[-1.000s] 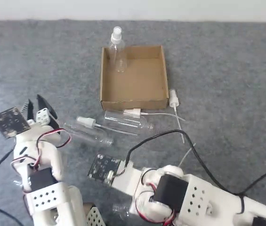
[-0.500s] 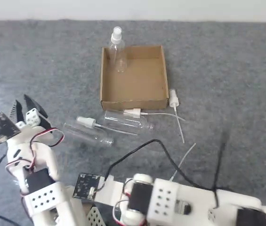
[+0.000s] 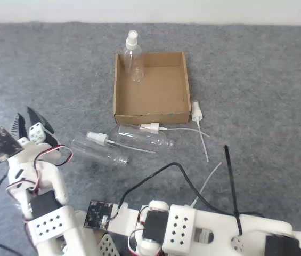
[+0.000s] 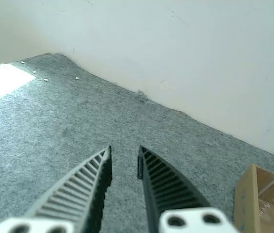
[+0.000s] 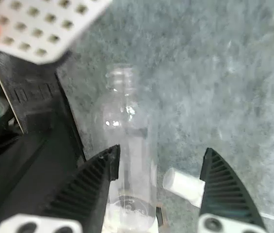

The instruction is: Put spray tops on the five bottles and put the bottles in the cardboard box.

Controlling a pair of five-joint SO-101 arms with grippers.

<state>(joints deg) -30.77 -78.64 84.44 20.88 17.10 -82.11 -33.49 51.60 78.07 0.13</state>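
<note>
The cardboard box (image 3: 151,88) sits at the table's far middle, its corner also in the left wrist view (image 4: 263,199). A clear bottle with a white spray top (image 3: 132,56) leans at the box's back left corner. Two uncapped clear bottles (image 3: 144,137) (image 3: 99,151) lie in front of the box, among three loose spray tops (image 3: 97,138) (image 3: 150,127) (image 3: 196,111) with thin tubes. My left gripper (image 3: 29,120) (image 4: 124,155) hovers over bare carpet at the left, slightly open and empty. My right gripper (image 5: 161,153) is open astride another uncapped bottle (image 5: 128,155), a white spray top (image 5: 183,187) beside it.
The right arm's white body (image 3: 182,232) and black cable (image 3: 193,181) cross the table's near edge. A perforated white plate (image 5: 44,24) and a black block (image 5: 30,104) stand close to the bottle at my right gripper. A white wall (image 4: 175,58) runs behind the carpet.
The right arm has swung down and leftward along the near edge, its cable trailing after it. The left gripper has shifted a little to the left. Bottles and box have not moved.
</note>
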